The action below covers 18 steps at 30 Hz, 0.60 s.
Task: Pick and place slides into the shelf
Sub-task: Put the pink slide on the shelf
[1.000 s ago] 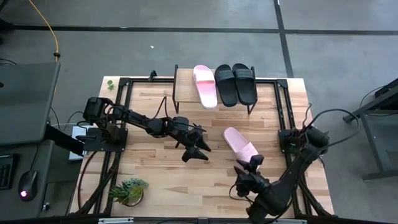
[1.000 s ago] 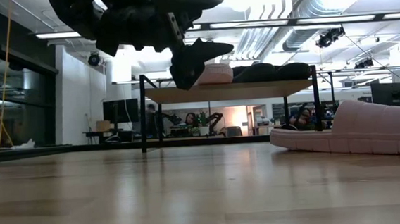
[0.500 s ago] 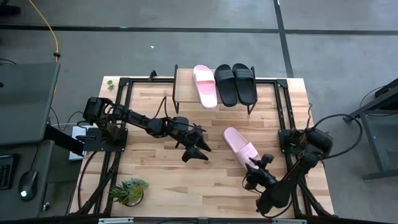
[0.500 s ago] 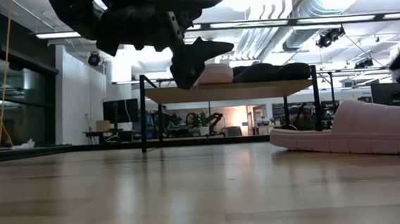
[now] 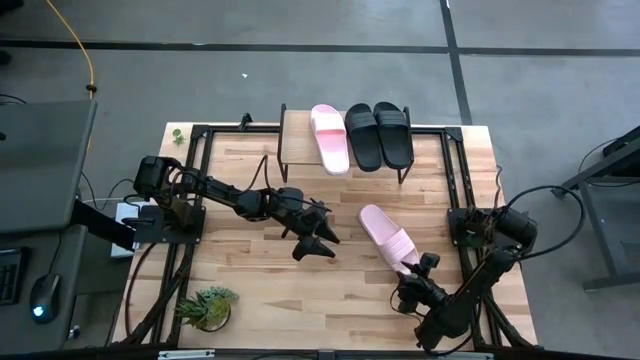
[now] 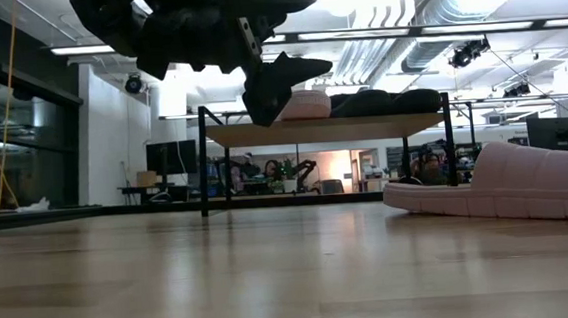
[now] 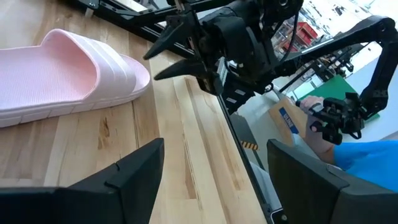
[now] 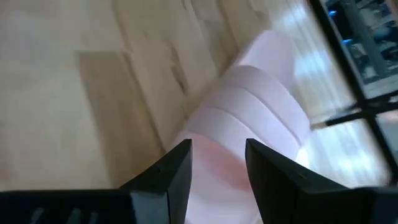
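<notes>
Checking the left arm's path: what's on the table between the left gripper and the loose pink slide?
Nothing: in the high view, only bare tabletop lies between the open left gripper and the pink slide on the table.

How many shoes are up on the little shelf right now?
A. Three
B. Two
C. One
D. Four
A: the shelf carries one pink slide and two black slides, while the other pink slide lies on the table in front of the right claw.

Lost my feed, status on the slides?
Right tool open at the loose pink slide. Left tool open, waiting mid-table. Wooden shelf holds three. Nothing blocking.
</notes>
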Available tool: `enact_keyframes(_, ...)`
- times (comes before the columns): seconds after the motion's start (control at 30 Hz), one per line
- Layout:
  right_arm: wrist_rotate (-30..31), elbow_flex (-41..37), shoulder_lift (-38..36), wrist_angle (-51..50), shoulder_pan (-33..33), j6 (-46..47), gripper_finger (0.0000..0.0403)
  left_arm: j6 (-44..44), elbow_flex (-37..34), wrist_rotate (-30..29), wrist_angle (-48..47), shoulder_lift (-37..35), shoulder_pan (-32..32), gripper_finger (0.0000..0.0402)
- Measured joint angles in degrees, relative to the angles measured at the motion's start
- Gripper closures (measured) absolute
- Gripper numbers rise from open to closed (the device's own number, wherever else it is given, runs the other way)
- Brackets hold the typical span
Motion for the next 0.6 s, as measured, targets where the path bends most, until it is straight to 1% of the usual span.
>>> enact_keyframes(0.4,-1.1,-9.1,0.5,1.2,-0.2,4.5,0.0263,0.0,0.0,0.0,0.0,0.0,0.0,0.0137)
enact_keyframes(0.6,0.5,-12.3,0.5,5.1,-1.0,4.8,0.0263,0.1,0.0,-0.2,0.0,0.0,0.0,0.0137)
